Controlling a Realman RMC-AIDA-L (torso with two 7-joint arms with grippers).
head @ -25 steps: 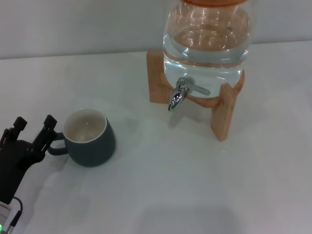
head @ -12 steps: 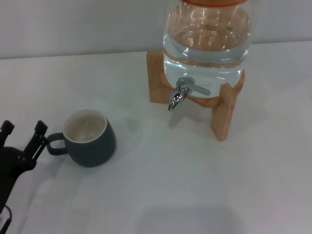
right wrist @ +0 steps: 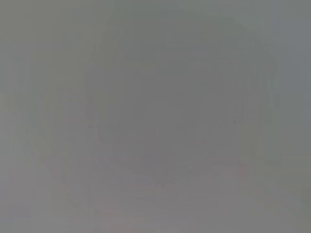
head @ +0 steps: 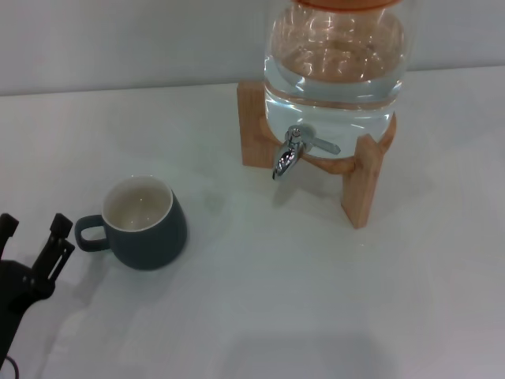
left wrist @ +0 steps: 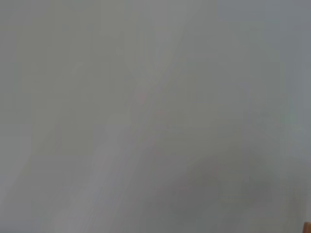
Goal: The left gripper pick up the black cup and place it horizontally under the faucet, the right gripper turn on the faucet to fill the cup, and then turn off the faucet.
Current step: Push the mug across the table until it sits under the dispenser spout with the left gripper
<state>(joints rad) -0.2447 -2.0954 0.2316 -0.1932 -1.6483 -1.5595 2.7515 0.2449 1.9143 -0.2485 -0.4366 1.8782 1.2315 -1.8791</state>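
Note:
The black cup (head: 147, 227) stands upright on the white table (head: 260, 300) at the left, cream inside showing, its handle pointing left. My left gripper (head: 32, 230) is at the lower left edge, open and empty, its fingertips (head: 60, 224) just left of the cup's handle and apart from it. The chrome faucet (head: 287, 155) points down from the clear water jar (head: 335, 67), its lever to the right, well to the right of the cup. The right gripper is out of view. Both wrist views show only plain grey.
The water jar rests on a wooden stand (head: 361, 178) at the back right, with legs either side of the faucet. A pale wall runs behind the table.
My left gripper has drawn back down and to the left, away from the cup's handle. The cup and faucet have not moved.

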